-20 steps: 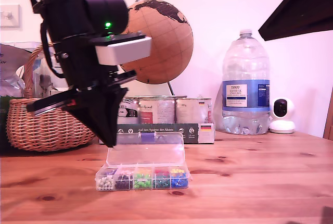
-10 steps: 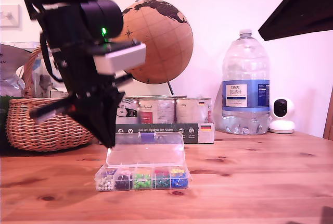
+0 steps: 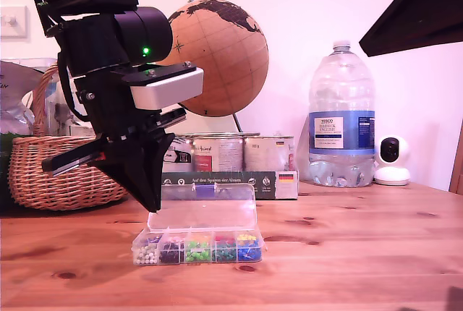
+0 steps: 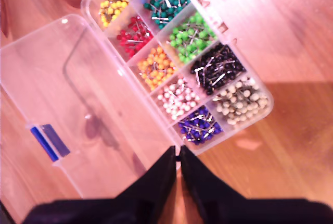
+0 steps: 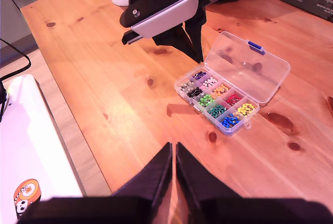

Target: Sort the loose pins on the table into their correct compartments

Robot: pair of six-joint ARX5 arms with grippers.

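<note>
Lying crosswise in the exterior view — compartments (image 3: 197, 248), lid rearward.

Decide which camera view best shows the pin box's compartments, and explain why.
The first wrist view: it looks straight down into the pin box, showing each cell's colour. The second wrist view shows the whole box but small, beside my first gripper. The exterior view sees only its front row side-on.
</note>
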